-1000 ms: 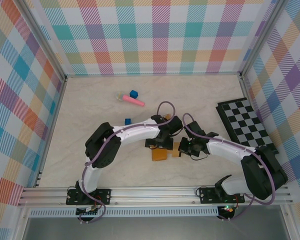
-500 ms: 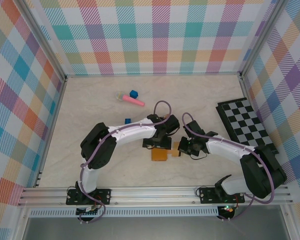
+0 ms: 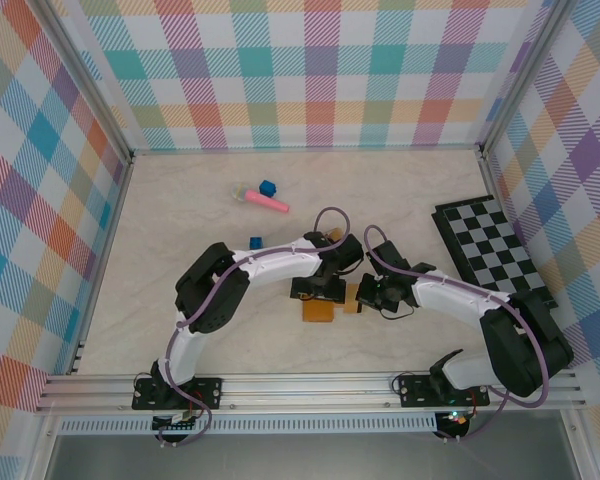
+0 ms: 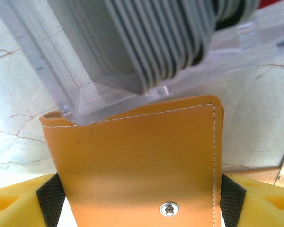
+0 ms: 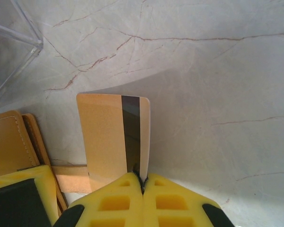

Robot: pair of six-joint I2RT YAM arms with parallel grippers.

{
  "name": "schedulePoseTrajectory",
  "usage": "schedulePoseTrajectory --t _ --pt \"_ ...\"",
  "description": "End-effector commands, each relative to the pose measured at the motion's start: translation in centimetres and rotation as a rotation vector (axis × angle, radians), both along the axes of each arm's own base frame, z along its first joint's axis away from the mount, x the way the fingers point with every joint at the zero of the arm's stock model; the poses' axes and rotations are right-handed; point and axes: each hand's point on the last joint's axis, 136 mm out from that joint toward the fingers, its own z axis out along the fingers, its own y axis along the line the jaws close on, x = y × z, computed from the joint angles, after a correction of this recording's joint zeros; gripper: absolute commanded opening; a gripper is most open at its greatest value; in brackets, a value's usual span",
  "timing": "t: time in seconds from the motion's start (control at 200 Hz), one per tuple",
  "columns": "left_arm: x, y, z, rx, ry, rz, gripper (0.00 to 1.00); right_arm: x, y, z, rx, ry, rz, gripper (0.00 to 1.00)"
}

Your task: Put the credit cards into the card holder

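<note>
Plaid walls in pastel checks close in a pale marbled surface (image 3: 180,300), with both arms reaching from the near edge to meet a little right of its middle. The card holder (image 4: 132,156) lies flat there, closer to the near edge than to the far one. Its orange-brown outer face is up, showing white stitching and a small metal snap. The left gripper (image 4: 139,191) straddles it, with the black pads (image 4: 49,198) pressed against its two opposite sides, so the claw is clamped on the holder. Just beyond the holder's far edge stands a clear plastic box (image 4: 109,90) with grey slats inside, its lower corner overlapping that edge in the left wrist view. The right gripper (image 5: 143,182) sits just to the right of the holder, its yellow fingertips squeezed together on a tan card (image 5: 109,132). They pinch the card near one corner, right at its dark stripe. The card stands out ahead of the fingers and throws a soft shadow on the marble; whether it touches the surface cannot be told. A chequered board (image 3: 490,250) lies along the right edge. Toward the far edge, left of middle, a pink stick (image 3: 267,203) lies just beside a blue cube (image 3: 268,187). A second blue cube (image 3: 255,242) sits nearer the left arm.
</note>
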Motion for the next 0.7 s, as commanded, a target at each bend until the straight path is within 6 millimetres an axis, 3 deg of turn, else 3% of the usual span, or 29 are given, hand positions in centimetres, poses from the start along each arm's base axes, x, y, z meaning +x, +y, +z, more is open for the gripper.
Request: schedulePoseTrajectory --t 0.0,0.22,0.695 --pt "-0.2 1.0 1.4 0.015 -0.012 -0.006 0.83 -3.2 -4.0 -3.1 -0.185 0.131 -0.026 0.05" --pt "-0.1 1.3 2.6 -0.009 -0.036 0.009 0.81 -3.1 -4.0 -3.2 -0.189 0.134 -0.029 0.05" --pt "-0.2 2.5 2.6 -0.002 -0.039 0.017 0.81 -3.1 -4.0 -3.0 -0.19 0.133 -0.028 0.05"
